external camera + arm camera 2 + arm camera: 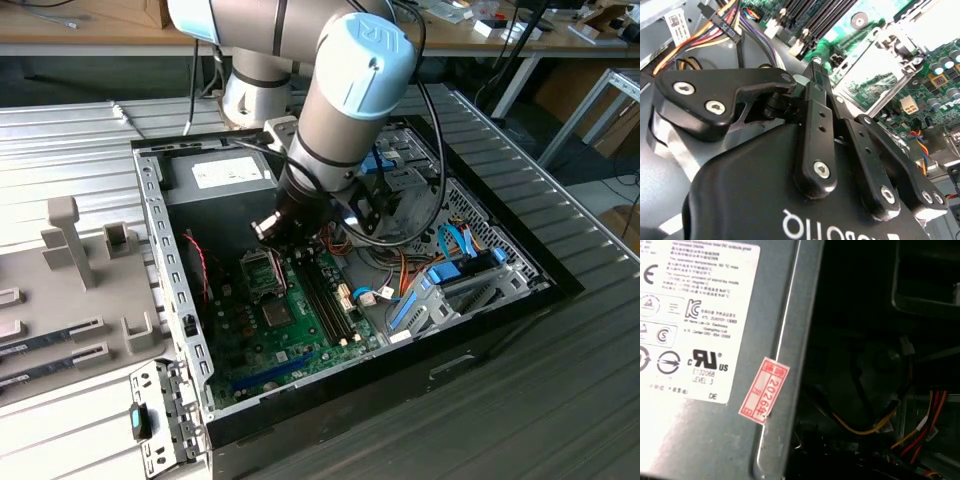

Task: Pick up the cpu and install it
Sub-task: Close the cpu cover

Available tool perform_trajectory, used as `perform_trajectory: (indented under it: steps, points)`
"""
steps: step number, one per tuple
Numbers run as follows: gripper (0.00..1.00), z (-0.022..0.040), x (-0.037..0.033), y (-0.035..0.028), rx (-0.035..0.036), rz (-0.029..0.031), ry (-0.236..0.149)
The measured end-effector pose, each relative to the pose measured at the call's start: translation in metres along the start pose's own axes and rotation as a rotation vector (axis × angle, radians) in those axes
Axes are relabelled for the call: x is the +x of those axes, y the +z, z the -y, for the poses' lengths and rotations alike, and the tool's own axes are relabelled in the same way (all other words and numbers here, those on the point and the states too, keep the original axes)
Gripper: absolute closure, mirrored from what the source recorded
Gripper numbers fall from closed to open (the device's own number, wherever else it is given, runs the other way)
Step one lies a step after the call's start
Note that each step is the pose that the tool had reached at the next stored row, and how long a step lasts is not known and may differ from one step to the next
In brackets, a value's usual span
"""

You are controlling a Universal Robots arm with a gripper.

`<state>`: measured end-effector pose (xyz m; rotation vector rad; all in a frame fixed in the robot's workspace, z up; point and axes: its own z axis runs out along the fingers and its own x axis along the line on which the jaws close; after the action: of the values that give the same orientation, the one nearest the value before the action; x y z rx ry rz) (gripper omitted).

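Black two-finger gripper (816,67): in the second wrist view its tips are drawn together, with nothing visible between them. They hang low inside the open black desktop computer case (152,230), just over the green motherboard (240,345) and beside the dark metal socket frame (260,268).

Small flat square grey cpu (277,315): judged to be the square lying flat on the board, just beside that frame. The identification is not certain.

Handling (judgement): light, rigid, smooth-topped and fragile underneath. It should be held by two opposite edges, kept level, with no pressure on the face.

Surroundings: grey power-supply box with a white label (715,315) close by. Coloured wire bundles (720,25) and long black memory slots (322,290) crowd the socket. The case sits on a ribbed metal bench (60,125).
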<state>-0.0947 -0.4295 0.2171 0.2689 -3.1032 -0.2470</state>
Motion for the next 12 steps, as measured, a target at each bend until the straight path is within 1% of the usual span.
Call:
perform_trajectory:
  steps: [3,5,9,12]
  points:
    - [0.89,-0.0019,-0.0023,0.0013,-0.0003,-0.0042,-0.016]
    - [0.89,-0.0029,-0.0030,0.0029,-0.0004,-0.0082,-0.039]
    - [0.89,-0.0028,-0.0030,0.0044,0.0000,-0.0192,-0.107]
    - [0.89,-0.0025,-0.0031,0.0060,0.0003,-0.0286,-0.164]
